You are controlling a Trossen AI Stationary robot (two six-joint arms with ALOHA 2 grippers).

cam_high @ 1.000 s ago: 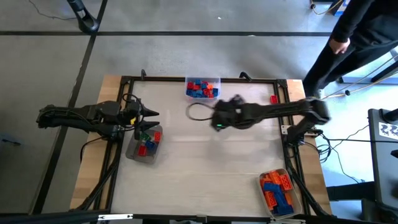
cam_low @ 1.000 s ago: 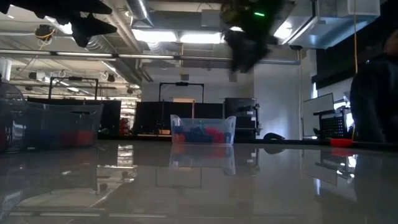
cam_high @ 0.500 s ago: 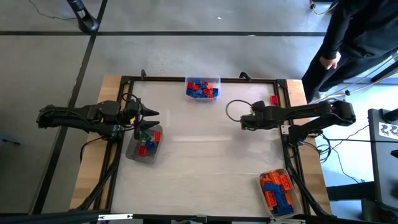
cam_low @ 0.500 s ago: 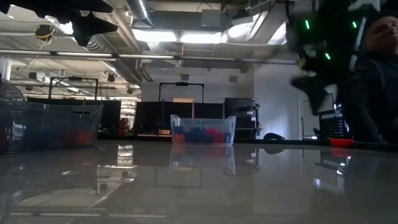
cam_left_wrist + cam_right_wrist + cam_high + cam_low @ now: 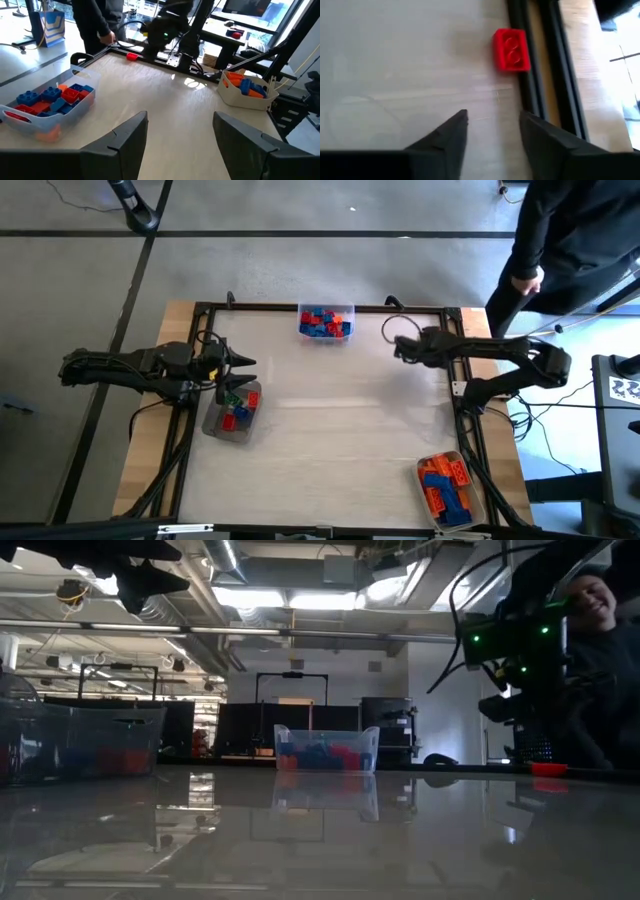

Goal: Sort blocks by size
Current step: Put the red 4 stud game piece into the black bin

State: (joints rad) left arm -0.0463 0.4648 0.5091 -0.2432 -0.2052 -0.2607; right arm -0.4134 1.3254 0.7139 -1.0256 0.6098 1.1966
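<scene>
One red block (image 5: 511, 49) lies flat on the table at the far right, close beside the black frame rail (image 5: 527, 75); it also shows in the left wrist view. My right gripper (image 5: 492, 120) hovers open just short of this block, tilted down, with nothing between its fingers; from above it sits to the block's left (image 5: 403, 348). My left gripper (image 5: 180, 130) waits open at the table's left, above a clear tray (image 5: 232, 412) of red, blue and green blocks.
A clear tray (image 5: 326, 322) of blue and red blocks stands at the far edge. Another tray (image 5: 450, 488) with orange and blue blocks sits at the near right corner. A black frame (image 5: 300, 308) borders the table. A person (image 5: 560, 240) stands beyond the far right corner.
My right gripper has swung from the table's middle toward the right edge and then toward the far edge, sinking and rolling as it went, and now hangs near the red block. The left arm has kept still.
</scene>
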